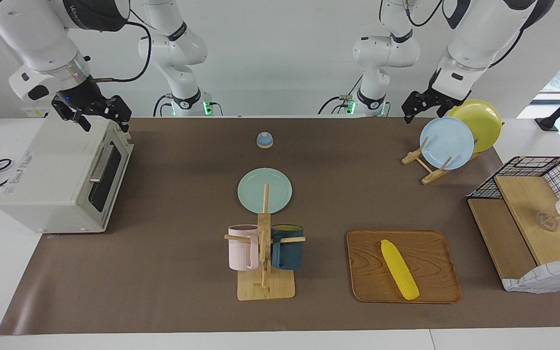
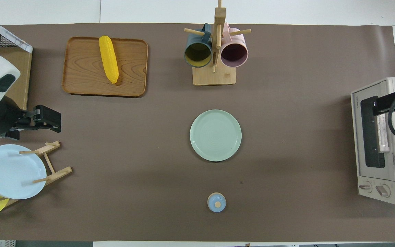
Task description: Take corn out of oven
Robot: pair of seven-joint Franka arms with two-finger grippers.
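Facing view: the oven [image 1: 61, 177] sits at the frame's left, door shut, side lettering too small to read. The right gripper [image 1: 99, 115] hangs over its top, fingers spread, holding nothing. The corn [image 1: 399, 269] lies on the wooden tray [image 1: 435, 287] at lower right, well apart from both grippers. The left gripper [image 1: 418, 108] hovers by the plate rack [image 1: 428, 167]; its fingers are spread.

Overhead view: this view shows the oven's [image 2: 386, 144] knobs and a red warning label, unreadable. The corn [image 2: 108, 59] lies on the tray [image 2: 81, 82] at upper left.
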